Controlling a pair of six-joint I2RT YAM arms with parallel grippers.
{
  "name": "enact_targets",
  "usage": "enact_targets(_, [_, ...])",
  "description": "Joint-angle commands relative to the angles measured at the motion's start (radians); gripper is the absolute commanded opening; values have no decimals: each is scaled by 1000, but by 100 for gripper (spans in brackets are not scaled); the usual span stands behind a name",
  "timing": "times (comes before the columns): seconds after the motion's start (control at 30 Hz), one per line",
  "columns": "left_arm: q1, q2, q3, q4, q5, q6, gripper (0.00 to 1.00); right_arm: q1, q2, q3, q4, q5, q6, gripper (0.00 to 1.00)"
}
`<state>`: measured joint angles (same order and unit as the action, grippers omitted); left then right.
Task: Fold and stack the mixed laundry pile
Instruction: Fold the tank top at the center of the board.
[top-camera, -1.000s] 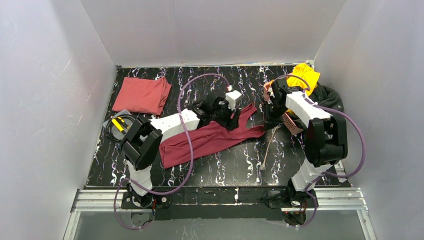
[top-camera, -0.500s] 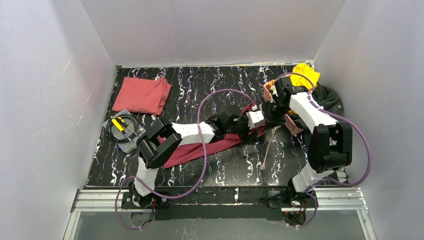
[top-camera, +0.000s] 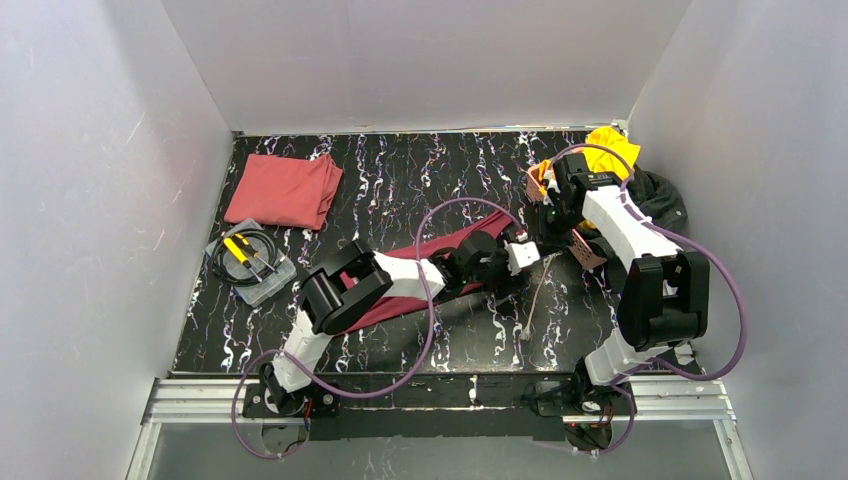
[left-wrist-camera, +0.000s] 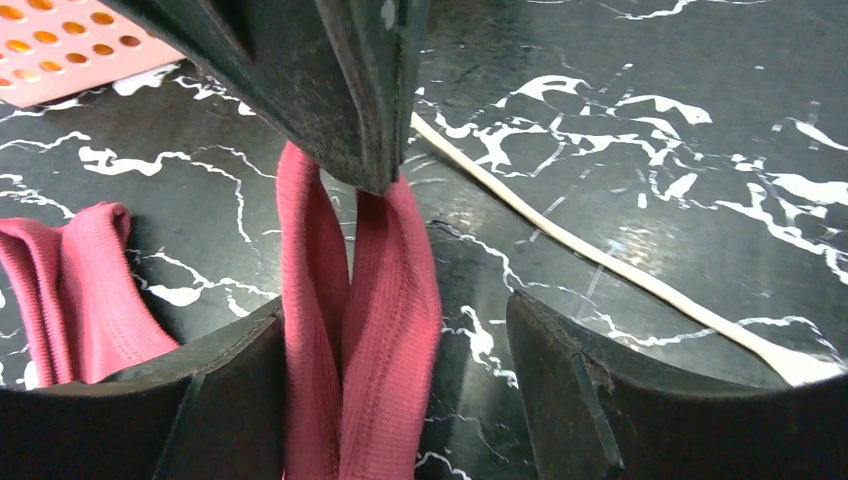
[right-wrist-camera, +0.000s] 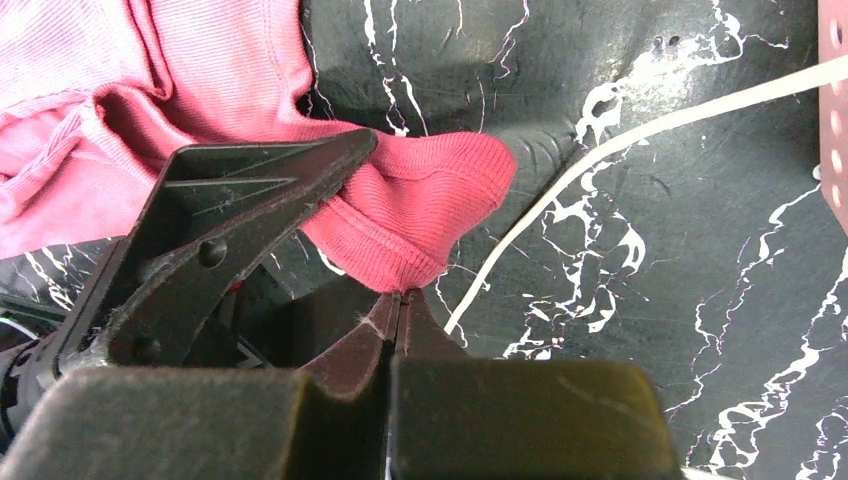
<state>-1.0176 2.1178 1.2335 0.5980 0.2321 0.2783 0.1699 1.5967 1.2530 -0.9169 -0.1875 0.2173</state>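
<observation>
**Pincer pair at the maroon hem**

Pressed together, the right pincer (right-wrist-camera: 400, 295) pinched the ribbed edge of the maroon garment (right-wrist-camera: 430, 200), which lay stretched across the middle of the bench (top-camera: 400, 170). The left pincer (left-wrist-camera: 395, 310) stood spread, straddling the same twisted band. A good regrip would likely take the whole hem thickness and stay clear of the thin cream cord (left-wrist-camera: 600, 265) just beside it. The knit looked soft, finely ribbed, roped into a strap; the bench was hard, glossy, white-veined black.

White arms (top-camera: 395, 272) with black joints, purple cables (top-camera: 460, 201), seemingly black end effector fingers (left-wrist-camera: 570, 400).
</observation>
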Motion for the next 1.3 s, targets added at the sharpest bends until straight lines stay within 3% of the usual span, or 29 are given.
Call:
enact_targets(0.0, [-36,21,65,32,-176,69,67,-5,-42,13,-10,-19,1,1])
enact_targets(0.03, [-45,29,73,28,-212,79,63,-6,-44,13,-10,-18,1,1])
enact_targets(0.1, [-54,29,78,23,-264,72,45,-8,-46,11,-9,-17,-1,1])
enact_targets(0.23, [-51,-6,65,8,-195,26,17,-17,-47,-7,8,-32,-2,1])
enact_targets(0.43, [4,-30,76,-83,11,-81,0,-59,-91,-55,72,-44,19,49])
enact_targets(0.53, [66,-29,83,-101,197,-179,0,-103,-137,-93,131,-54,32,73])
enact_targets(0.6, [97,-28,92,-111,285,-218,0,-127,-176,-130,198,-69,30,80])
enact_targets(0.8, [180,3,151,-132,527,-365,0,-160,-324,-345,477,-126,3,88])
enact_targets(1.0, [211,55,250,-247,688,-398,0,-161,-440,-570,818,-370,52,92])
enact_targets(1.27, [219,74,302,-292,787,-443,0,-161,-424,-598,830,-362,1,92])
